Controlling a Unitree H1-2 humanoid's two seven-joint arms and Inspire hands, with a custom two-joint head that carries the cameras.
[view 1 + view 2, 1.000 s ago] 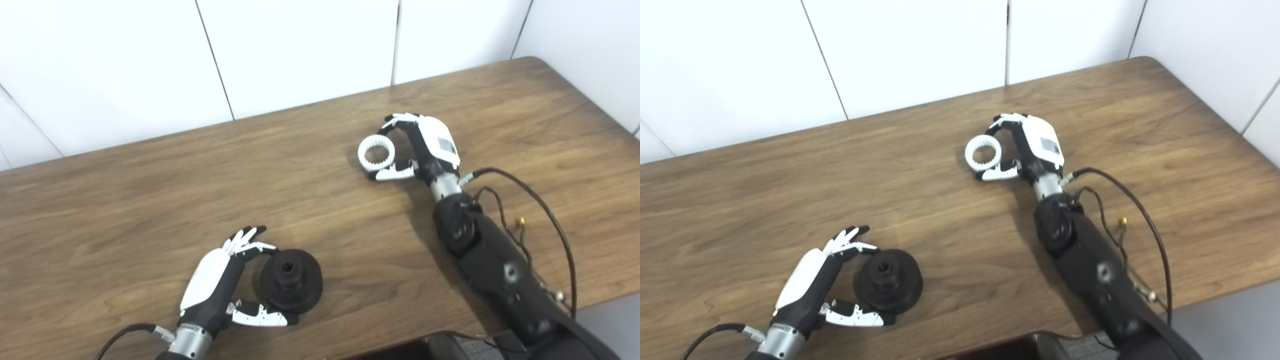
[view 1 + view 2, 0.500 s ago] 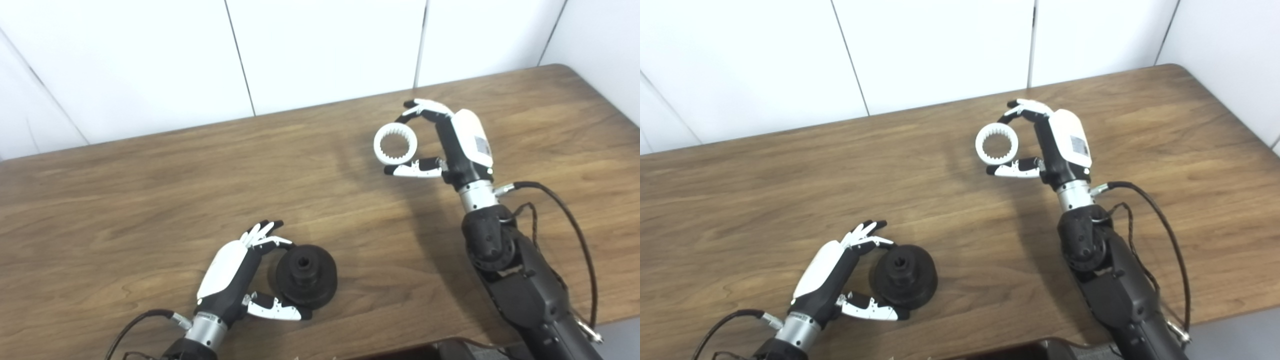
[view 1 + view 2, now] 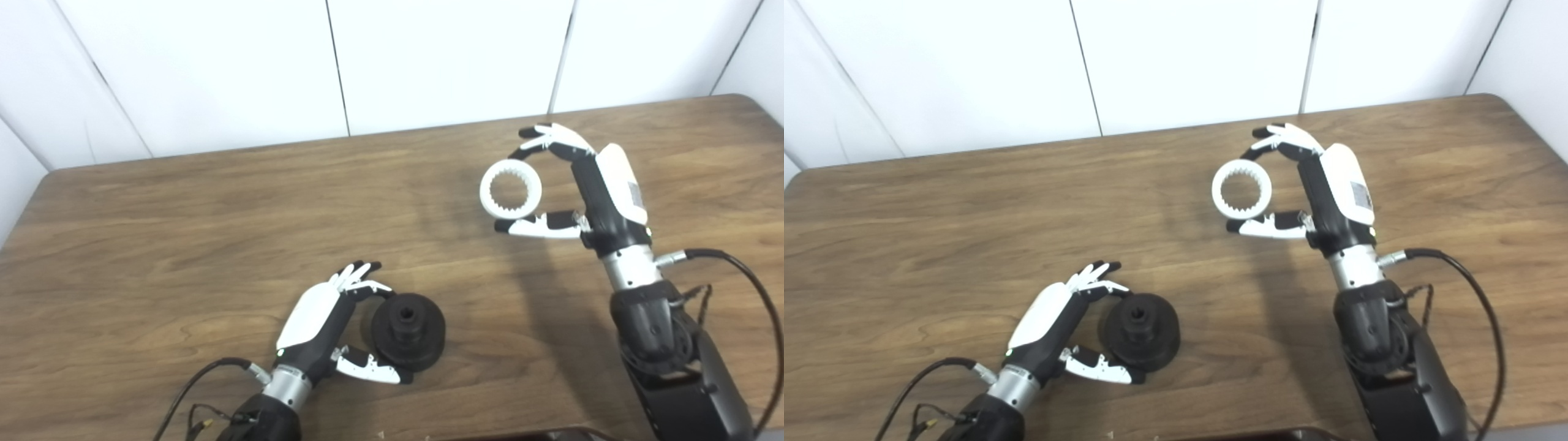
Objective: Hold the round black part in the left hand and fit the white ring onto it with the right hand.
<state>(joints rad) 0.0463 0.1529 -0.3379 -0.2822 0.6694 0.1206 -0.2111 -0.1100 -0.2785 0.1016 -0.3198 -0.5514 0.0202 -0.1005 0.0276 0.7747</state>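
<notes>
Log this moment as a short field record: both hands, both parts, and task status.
left robot hand: cupped around the round black part, fingers and thumb at its rim
round black part: on the wooden table
right robot hand: pinching the white ring between fingers and thumb
white ring: toothed inside, far from the black part
status: ring not yet fitted
</notes>
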